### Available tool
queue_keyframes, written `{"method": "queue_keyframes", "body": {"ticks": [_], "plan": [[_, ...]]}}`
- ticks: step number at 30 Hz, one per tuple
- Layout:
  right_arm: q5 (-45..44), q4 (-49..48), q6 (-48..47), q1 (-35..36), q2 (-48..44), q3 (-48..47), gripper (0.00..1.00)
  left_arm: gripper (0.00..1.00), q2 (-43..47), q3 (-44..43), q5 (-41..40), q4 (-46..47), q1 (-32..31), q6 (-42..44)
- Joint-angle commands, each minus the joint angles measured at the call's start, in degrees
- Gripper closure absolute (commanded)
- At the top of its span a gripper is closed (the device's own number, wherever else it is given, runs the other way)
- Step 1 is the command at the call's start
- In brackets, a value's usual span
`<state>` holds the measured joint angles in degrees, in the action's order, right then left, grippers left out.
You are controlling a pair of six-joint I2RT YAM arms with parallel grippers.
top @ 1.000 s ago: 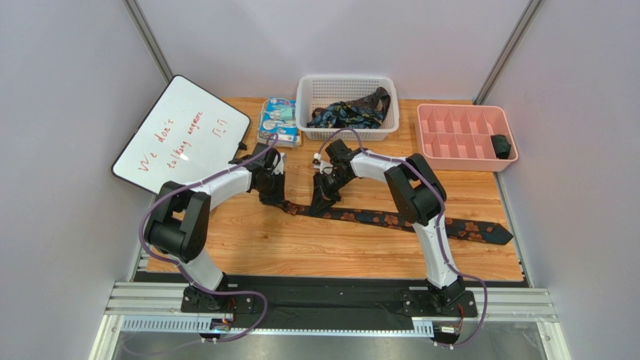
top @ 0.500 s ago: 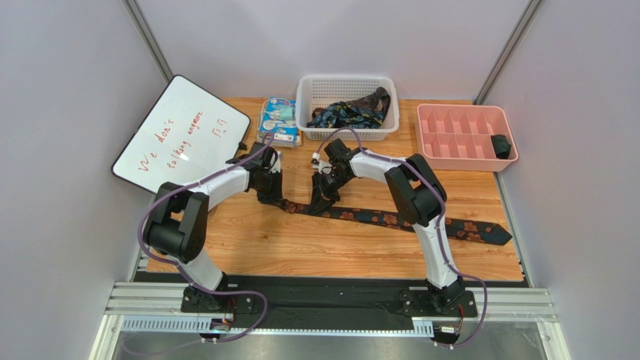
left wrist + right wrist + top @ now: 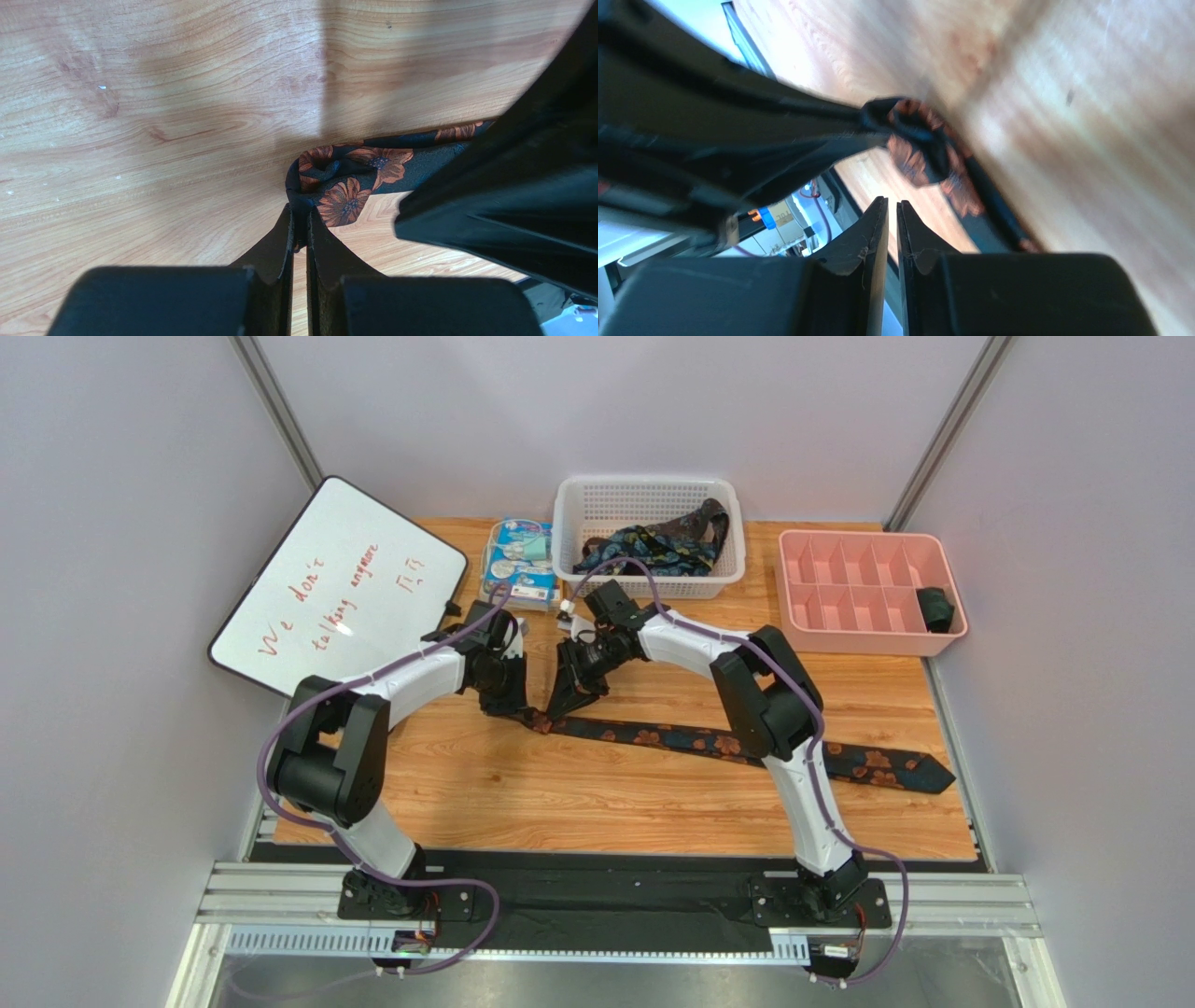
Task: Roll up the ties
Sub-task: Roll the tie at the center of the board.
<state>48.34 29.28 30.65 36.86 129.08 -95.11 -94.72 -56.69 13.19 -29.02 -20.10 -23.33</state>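
Top external view: left gripper pinches one end of the tie, whose length runs toward 4 o'clock across the table; the right gripper, nearly closed and empty, hovers beside it at 3 o'clock.

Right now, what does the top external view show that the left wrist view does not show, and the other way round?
Only the top external view: the whole dark navy necktie with orange-brown flowers stretched to the right, the white plastic basket holding more ties, the pink divided tray and the white writing board. Only the left wrist view: the left gripper pinching the necktie's folded end, jaws nearly together. Both: the wooden table and this necktie's folded end.
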Motion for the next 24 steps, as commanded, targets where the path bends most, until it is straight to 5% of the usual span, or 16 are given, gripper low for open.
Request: {"method": "queue_keyframes", "body": {"ticks": [1,10,24], "plan": [[-1.1,-1.2,-0.7,1.1,3.3,-3.6,0.85,1.0,1.0,-0.2,0.9,0.4,0.3,-0.4],[-5.7,1.0,-4.0,1.8,7.2,-4.6,0.91,1.0,2.7,-0.4,3.2,0.4,0.3,0.6],[-6.7,1.3,-2.4,1.7,8.7,-4.6,0.96,1.0,0.9,0.8,18.1,7.1,-1.8,0.6]]}}
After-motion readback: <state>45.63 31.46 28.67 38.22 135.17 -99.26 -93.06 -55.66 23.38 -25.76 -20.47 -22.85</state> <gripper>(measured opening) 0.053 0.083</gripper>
